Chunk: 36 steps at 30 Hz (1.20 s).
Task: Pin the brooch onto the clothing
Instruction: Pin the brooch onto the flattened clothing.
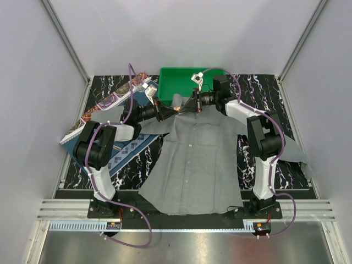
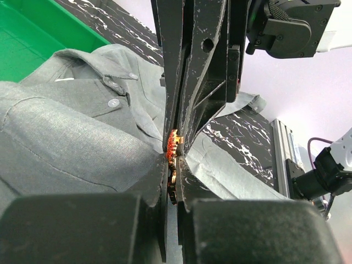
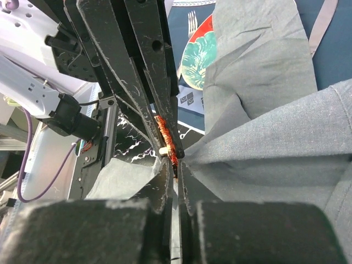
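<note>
The grey shirt point(image 1: 192, 159) lies flat on the table, collar towards the far side. Both grippers meet tip to tip just above the collar. The tiny red-orange brooch point(image 1: 177, 108) sits between them. In the left wrist view my left gripper point(image 2: 175, 168) is shut, with the brooch point(image 2: 174, 144) pinched edge-on at its tips, and the right gripper's fingers point(image 2: 198, 82) clamp it from the far side. In the right wrist view my right gripper point(image 3: 175, 165) is shut on the brooch point(image 3: 165, 132), opposite the left fingers point(image 3: 137, 71). Shirt fabric point(image 3: 264, 143) bunches beside the jaws.
A green bin point(image 1: 176, 81) stands behind the collar. A dark blue patterned placemat point(image 1: 129, 147) lies under the shirt's left side, with a red-and-teal plate point(image 3: 199, 55) on it. A patterned cloth border lies at far left. Grey walls enclose the black marbled table point(image 1: 286, 170).
</note>
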Available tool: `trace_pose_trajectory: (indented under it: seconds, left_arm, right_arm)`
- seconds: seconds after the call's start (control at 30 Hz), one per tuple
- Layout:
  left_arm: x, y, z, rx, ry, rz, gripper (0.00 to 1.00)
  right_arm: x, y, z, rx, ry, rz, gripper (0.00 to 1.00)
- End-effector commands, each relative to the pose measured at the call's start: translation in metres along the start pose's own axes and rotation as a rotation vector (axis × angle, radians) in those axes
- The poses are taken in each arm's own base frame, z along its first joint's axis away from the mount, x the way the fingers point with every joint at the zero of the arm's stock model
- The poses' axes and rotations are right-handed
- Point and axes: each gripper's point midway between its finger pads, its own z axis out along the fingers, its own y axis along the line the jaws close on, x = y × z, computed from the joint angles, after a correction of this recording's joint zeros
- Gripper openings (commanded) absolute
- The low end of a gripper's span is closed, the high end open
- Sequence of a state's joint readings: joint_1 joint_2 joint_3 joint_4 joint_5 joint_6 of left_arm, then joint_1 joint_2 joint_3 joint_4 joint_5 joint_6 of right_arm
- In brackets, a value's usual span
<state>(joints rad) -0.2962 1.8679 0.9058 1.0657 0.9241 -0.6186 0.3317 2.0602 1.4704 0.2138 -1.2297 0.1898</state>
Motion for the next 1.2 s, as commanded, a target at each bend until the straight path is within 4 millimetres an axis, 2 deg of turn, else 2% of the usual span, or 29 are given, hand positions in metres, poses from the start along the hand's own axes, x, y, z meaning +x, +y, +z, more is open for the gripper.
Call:
trace_pose_trajectory:
  seconds: [0.0,0.13,0.27,0.33,0.4,0.47,0.57,0.63,0.7,0.8,0.87,0.93,0.97,1.0,1.03,1.07,1.1,1.17]
  left_arm:
    - [-0.019,-0.025,0.001,0.093,-0.035,0.105,0.07]
    - [-0.013,-0.038,0.000,0.164,0.003,0.153,0.18]
    - [-0.009,-0.037,0.001,0.161,0.011,0.144,0.21]
    - [-0.008,-0.036,0.002,0.152,0.010,0.145,0.20]
    - [-0.007,-0.035,0.004,0.145,0.014,0.146,0.12]
    - [-0.004,-0.037,0.006,0.153,0.025,0.158,0.08]
    - [-0.001,-0.037,0.009,0.152,0.037,0.160,0.11]
    - [0.000,-0.037,0.010,0.153,0.043,0.154,0.18]
    - [0.001,-0.037,0.011,0.158,0.050,0.149,0.19]
    - [0.004,-0.033,0.014,0.145,0.072,0.148,0.11]
    - [0.007,-0.030,0.015,0.134,0.085,0.149,0.01]
    - [0.008,-0.030,0.015,0.131,0.087,0.143,0.00]
    - [0.007,-0.029,0.014,0.131,0.087,0.138,0.00]
    - [0.006,-0.029,0.013,0.134,0.083,0.139,0.00]
    - [0.006,-0.029,0.013,0.140,0.083,0.132,0.00]
    - [0.006,-0.028,0.011,0.138,0.081,0.107,0.00]
    - [0.004,-0.028,0.010,0.143,0.074,0.112,0.00]
    - [0.003,-0.029,0.009,0.155,0.081,0.117,0.00]
  right_arm:
    - [-0.013,-0.002,0.000,0.010,-0.012,-0.070,0.00]
    - [-0.012,0.001,-0.001,0.008,0.008,-0.075,0.00]
    - [-0.014,0.006,-0.003,-0.001,0.011,-0.101,0.00]
    - [-0.013,0.009,-0.004,-0.009,0.013,-0.109,0.00]
    - [-0.013,0.012,-0.004,-0.016,0.014,-0.126,0.00]
    - [-0.014,0.016,-0.005,-0.017,0.013,-0.139,0.00]
    - [-0.015,0.019,-0.007,-0.019,0.016,-0.146,0.00]
    - [-0.014,0.021,-0.007,-0.022,0.021,-0.135,0.00]
    - [-0.014,0.021,-0.007,-0.023,0.021,-0.162,0.00]
    - [-0.015,0.023,-0.008,-0.028,0.022,-0.174,0.00]
    - [-0.017,0.025,-0.008,-0.031,0.021,-0.179,0.00]
    - [-0.019,0.028,-0.008,-0.042,0.021,-0.179,0.00]
    - [-0.021,0.029,-0.010,-0.043,0.018,-0.173,0.04]
    - [-0.023,0.029,-0.012,-0.044,0.015,-0.168,0.23]
    - [-0.026,0.029,-0.014,-0.049,0.012,-0.165,0.32]
    - [-0.028,0.029,-0.016,-0.051,0.009,-0.167,0.37]
    - [-0.032,0.029,-0.021,-0.051,0.002,-0.134,0.48]
    - [-0.035,0.031,-0.024,-0.059,0.001,-0.128,0.54]
